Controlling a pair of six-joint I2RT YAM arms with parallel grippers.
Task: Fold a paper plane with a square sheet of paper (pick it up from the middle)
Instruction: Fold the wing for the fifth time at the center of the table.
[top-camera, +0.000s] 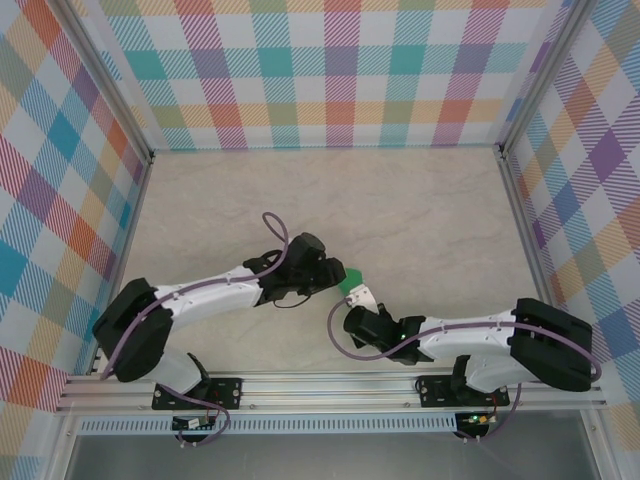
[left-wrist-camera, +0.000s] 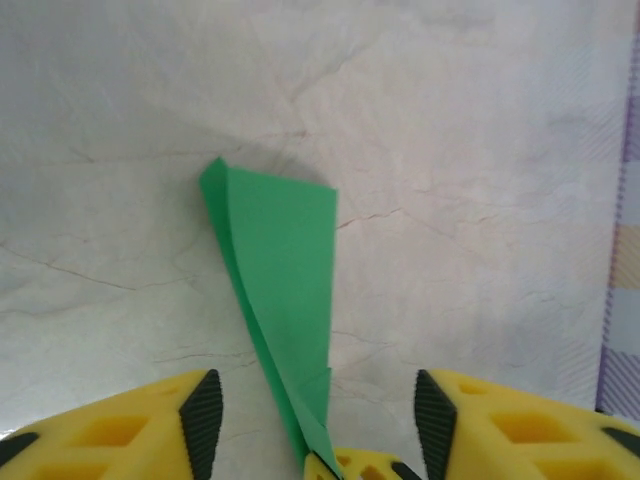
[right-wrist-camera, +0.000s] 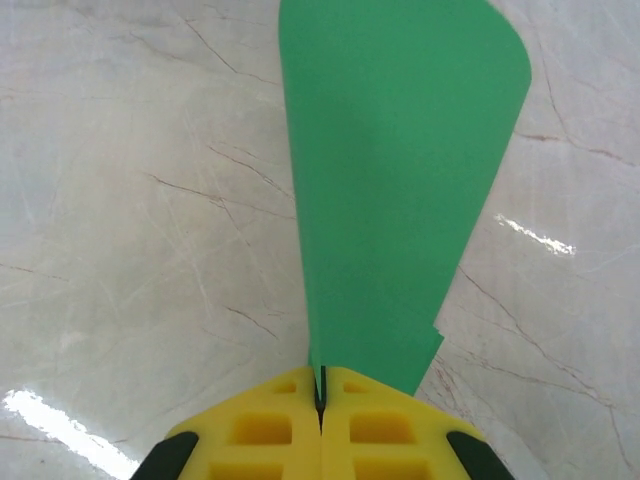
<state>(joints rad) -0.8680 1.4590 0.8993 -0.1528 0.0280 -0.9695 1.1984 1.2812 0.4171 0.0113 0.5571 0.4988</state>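
The green paper plane (left-wrist-camera: 285, 270) is a narrow folded wedge standing on edge above the marble table (left-wrist-camera: 480, 150). My right gripper (right-wrist-camera: 320, 398) is shut on its lower end, and the paper (right-wrist-camera: 400, 170) fans out away from the fingers. That gripper's yellow fingertips (left-wrist-camera: 358, 467) show at the bottom of the left wrist view. My left gripper (left-wrist-camera: 318, 418) is open, its pads standing on either side of the paper without touching it. From above, the two grippers (top-camera: 335, 272) (top-camera: 360, 297) meet at the paper (top-camera: 352, 280) in the table's near middle.
Plaid walls (top-camera: 340, 70) close in the table on the back and both sides. An aluminium rail (top-camera: 330, 385) runs along the near edge by the arm bases. Bare marble (top-camera: 400, 200) stretches beyond the grippers.
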